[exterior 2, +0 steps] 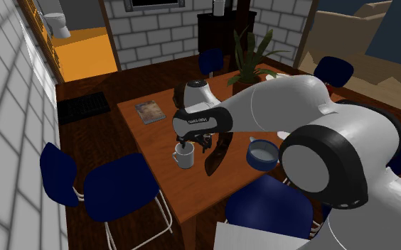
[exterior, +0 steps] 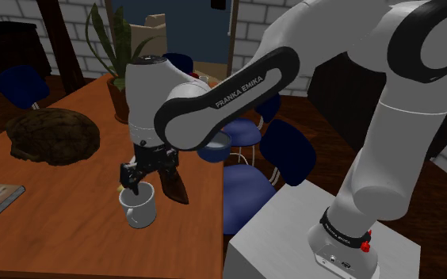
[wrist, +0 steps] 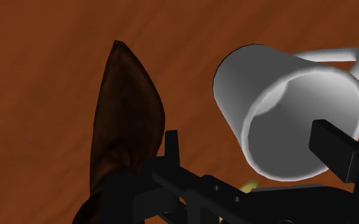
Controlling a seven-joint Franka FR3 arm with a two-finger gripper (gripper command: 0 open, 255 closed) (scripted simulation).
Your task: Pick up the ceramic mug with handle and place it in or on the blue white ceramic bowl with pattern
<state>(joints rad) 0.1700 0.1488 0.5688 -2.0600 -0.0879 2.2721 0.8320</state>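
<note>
one gripper [exterior: 137, 185], fingers apart, over white mug [exterior: 139, 210]

A: What colour is the mug [wrist: 293, 114]?
B: Plain white, shaded grey inside. The bench [exterior: 55, 238] is reddish-brown with a streaky grain.
A: And the bowl [exterior 2: 262, 154]?
B: Dark blue outside, pale inside; its pattern is too small to tell.
A: The pointed thing [wrist: 124, 121]?
B: Dark brown, mottled. The fingers [wrist: 334, 147] are black, the arm [exterior: 420, 119] white with dark joints, the chairs [exterior 2: 121, 188] navy, the plant [exterior 2: 252, 53] green.
</note>
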